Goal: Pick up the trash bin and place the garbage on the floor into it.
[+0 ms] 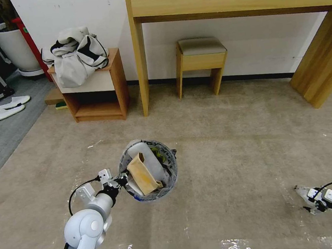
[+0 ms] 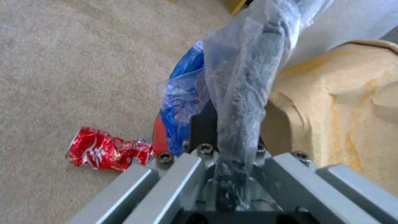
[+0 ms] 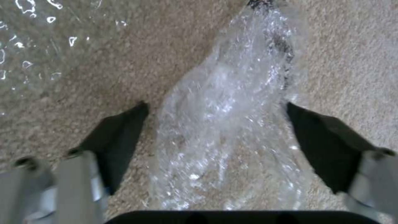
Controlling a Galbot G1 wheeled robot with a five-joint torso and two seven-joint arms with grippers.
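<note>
My left gripper (image 1: 121, 180) is shut on the rim of the trash bin (image 1: 170, 174) and holds it above the beige carpet floor (image 1: 232, 134). Inside the bin lie a white slipper (image 1: 150, 159) and a brown cardboard scrap (image 1: 142, 175). In the left wrist view the left gripper (image 2: 226, 137) pinches the bag-lined rim beside the bin's blue band (image 2: 186, 90), and a crushed red soda can (image 2: 107, 150) lies on the carpet below. At the right, my right gripper (image 1: 308, 202) is low over a clear plastic wad (image 1: 301, 192). Its fingers (image 3: 120, 137) stand open on either side of the wad (image 3: 224, 124).
A small wooden cabinet (image 1: 99, 99) with a grey bag on top stands at the back left, beside a wooden desk (image 1: 142, 65) with a stool (image 1: 201, 58) under it. Grey flooring with a pair of white slippers (image 1: 9, 107) lies far left. Shiny tape lines (image 1: 233, 244) cross the carpet nearby.
</note>
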